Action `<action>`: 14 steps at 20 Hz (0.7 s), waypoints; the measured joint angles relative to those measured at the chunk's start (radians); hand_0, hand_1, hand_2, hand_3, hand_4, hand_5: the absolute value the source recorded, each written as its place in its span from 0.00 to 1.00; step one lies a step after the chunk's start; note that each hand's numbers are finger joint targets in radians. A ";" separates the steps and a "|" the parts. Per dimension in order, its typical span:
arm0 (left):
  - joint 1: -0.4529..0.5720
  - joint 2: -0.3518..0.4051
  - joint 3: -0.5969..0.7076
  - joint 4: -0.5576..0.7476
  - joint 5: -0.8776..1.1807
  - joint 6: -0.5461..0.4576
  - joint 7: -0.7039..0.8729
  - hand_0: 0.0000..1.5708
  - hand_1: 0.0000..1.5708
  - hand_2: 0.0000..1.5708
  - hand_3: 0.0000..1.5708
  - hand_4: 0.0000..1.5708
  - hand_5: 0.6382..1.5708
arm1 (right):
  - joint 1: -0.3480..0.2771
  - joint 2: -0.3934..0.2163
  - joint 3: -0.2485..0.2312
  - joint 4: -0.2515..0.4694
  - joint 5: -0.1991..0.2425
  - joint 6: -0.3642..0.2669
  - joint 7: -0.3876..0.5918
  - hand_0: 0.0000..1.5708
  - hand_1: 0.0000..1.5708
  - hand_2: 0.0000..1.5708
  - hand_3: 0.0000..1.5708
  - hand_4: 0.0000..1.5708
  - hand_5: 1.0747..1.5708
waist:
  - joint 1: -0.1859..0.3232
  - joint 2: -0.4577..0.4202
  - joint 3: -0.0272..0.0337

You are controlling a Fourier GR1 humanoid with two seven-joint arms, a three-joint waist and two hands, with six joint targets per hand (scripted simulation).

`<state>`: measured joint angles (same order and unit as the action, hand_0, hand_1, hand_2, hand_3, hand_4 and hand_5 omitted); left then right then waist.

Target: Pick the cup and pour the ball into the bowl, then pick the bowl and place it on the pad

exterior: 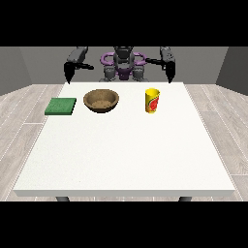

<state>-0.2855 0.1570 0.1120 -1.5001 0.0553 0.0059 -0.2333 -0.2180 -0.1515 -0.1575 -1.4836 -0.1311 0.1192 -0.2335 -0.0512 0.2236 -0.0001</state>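
Note:
A yellow cup (152, 100) with a red mark stands upright on the white table (123, 150), right of centre at the far side. Its inside is hidden, so no ball shows. A brown bowl (101, 100) sits left of the cup, and a flat green pad (61, 106) lies further left near the table's edge. The hand at the view's right (170, 74) hangs beyond the table's far edge, behind and right of the cup. The hand at the view's left (69, 75) hangs beyond the far left corner, behind the pad. Both hands hold nothing.
The robot's torso (123, 65) stands behind the far edge, in line with the gap between bowl and cup. A wooden floor surrounds the table.

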 measured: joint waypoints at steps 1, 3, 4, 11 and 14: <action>-0.012 -0.002 0.004 0.039 -0.003 -0.002 -0.020 0.00 0.00 0.00 0.00 0.00 0.65 | -0.015 -0.009 -0.007 0.011 -0.004 0.003 0.007 0.00 0.00 0.00 0.00 0.00 0.98 | -0.003 -0.002 0.0001; -0.034 -0.004 0.014 0.113 -0.012 0.000 -0.069 0.00 0.00 0.00 0.00 0.00 0.67 | -0.027 -0.013 -0.012 0.034 -0.006 0.008 -0.005 0.00 0.00 0.00 0.00 0.00 0.98 | -0.013 -0.001 0.0000; -0.046 -0.002 0.017 0.143 -0.015 0.000 -0.081 0.00 0.00 0.00 0.00 0.00 0.65 | -0.034 -0.026 -0.024 0.053 -0.013 0.020 -0.007 0.00 0.00 0.00 0.00 0.00 0.98 | -0.014 -0.006 -0.0002; -0.101 -0.020 0.043 0.337 -0.052 0.041 -0.241 0.00 0.00 0.00 0.00 0.00 0.66 | -0.056 -0.083 -0.075 0.155 -0.051 0.096 -0.076 0.00 0.00 0.00 0.00 0.00 0.98 | -0.039 0.020 0.0001; -0.134 -0.037 0.049 0.420 -0.062 0.064 -0.297 0.00 0.00 0.00 0.00 0.00 0.68 | -0.069 -0.083 -0.078 0.191 -0.049 0.103 -0.106 0.00 0.00 0.00 0.00 0.00 0.98 | -0.045 0.029 0.0001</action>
<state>-0.4197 0.1202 0.1615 -1.0801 -0.0065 0.0700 -0.5304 -0.2867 -0.2347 -0.2351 -1.2926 -0.1803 0.2219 -0.3396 -0.0957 0.2530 0.0000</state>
